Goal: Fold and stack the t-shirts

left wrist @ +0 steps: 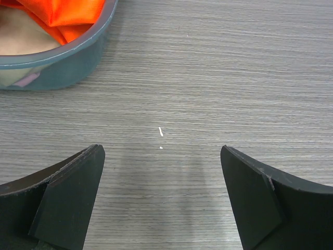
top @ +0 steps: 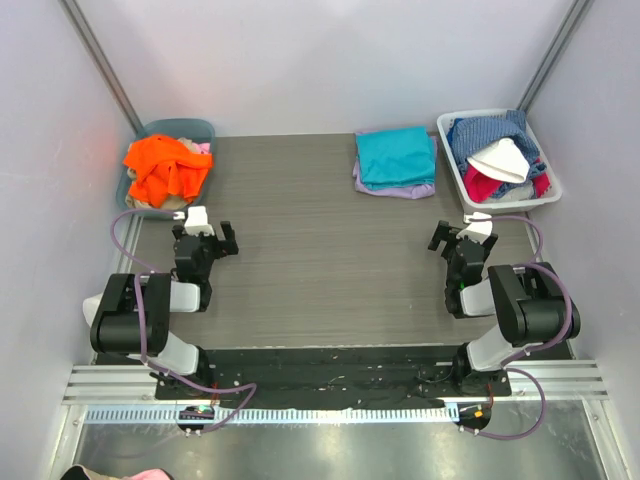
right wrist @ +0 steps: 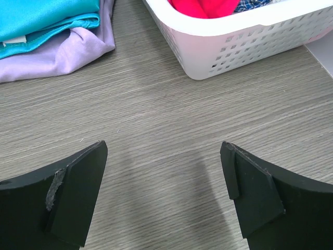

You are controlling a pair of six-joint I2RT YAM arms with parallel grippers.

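Top external: high behind near edge, looking down on whole table (top: pixel 300 220). Left wrist: low, close, facing far-left corner; shares grey-blue bin (left wrist: pixel 78 44), orange t-shirt (left wrist: pixel 67 10). Right wrist: same, far-right corner; shares white basket (right wrist: pixel 234 47).

- table (top: pixel 320 250): grey wood-grain top, spread beneath the left gripper (left wrist: pixel 162 156) and the right gripper (right wrist: pixel 164 151)
- tub (left wrist: pixel 78 57): grey-blue, rounded rim; ahead of the left gripper and off to its left; a beige cloth (left wrist: pixel 21 34) lies inside
- white specks (left wrist: pixel 161 132): two small marks on the table, just ahead of the left gripper
- basket (right wrist: pixel 250 47): white, perforated walls; ahead of the right gripper and to its right; holds a blue checked cloth (top: pixel 490 132), a white cloth (top: pixel 500 160) and a red cloth (top: pixel 480 185)
- metal rail (top: pixel 330 412): ribbed; well behind both grippers
- pink cloth (top: pixel 140 473): a scrap at the frame's edge, far behind the left gripper
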